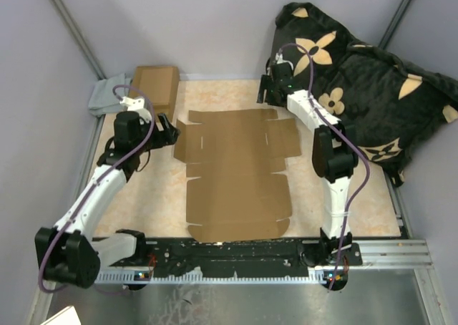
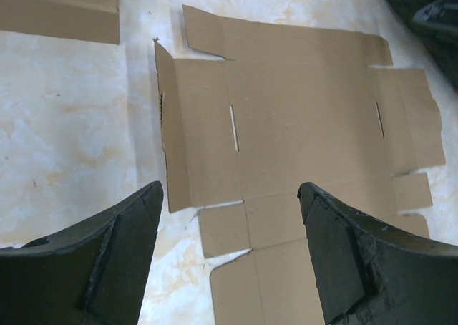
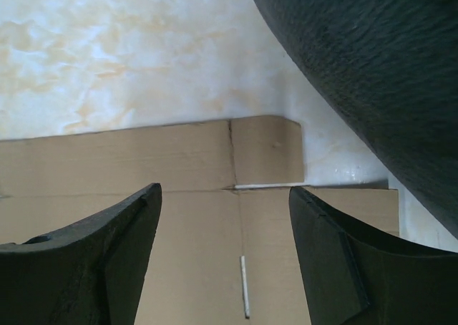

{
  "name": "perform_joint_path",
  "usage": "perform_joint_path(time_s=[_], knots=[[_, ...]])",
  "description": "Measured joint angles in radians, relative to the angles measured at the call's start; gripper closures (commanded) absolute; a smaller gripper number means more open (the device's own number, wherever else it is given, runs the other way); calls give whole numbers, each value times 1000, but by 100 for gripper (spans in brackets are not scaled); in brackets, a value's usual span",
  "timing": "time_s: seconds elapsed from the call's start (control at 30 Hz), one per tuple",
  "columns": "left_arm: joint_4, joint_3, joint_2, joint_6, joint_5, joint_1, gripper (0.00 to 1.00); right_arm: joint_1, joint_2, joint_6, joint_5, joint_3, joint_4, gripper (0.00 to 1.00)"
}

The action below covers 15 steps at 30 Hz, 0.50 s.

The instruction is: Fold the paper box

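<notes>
I find the paper box (image 1: 236,175) lying unfolded on the desk (image 1: 154,196) between the arms, no wall erected. The left end effector (image 2: 229,192) hovers spread wide and empty over its left flaps. The right end effector (image 3: 223,190) hovers parted and empty over the far right corner. In my judgement all folding is outstanding.

Bare surface (image 1: 161,196) flanks the flat paper box (image 1: 232,175) left and right. Off its far-left corner, a cardboard box blocks; off its far-right, black floral cushion (image 1: 372,96).
</notes>
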Motion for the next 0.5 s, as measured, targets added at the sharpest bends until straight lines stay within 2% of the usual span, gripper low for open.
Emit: perform_joint_path(time_s=[0.23, 0.33, 0.5], knots=[[85, 119, 251, -80, -21, 0, 23, 2, 78, 2, 39, 4, -26, 30], [122, 192, 387, -106, -18, 0, 26, 6, 64, 8, 50, -66, 18, 30], [112, 414, 648, -109, -8, -1, 28, 26, 13, 20, 64, -224, 47, 31]])
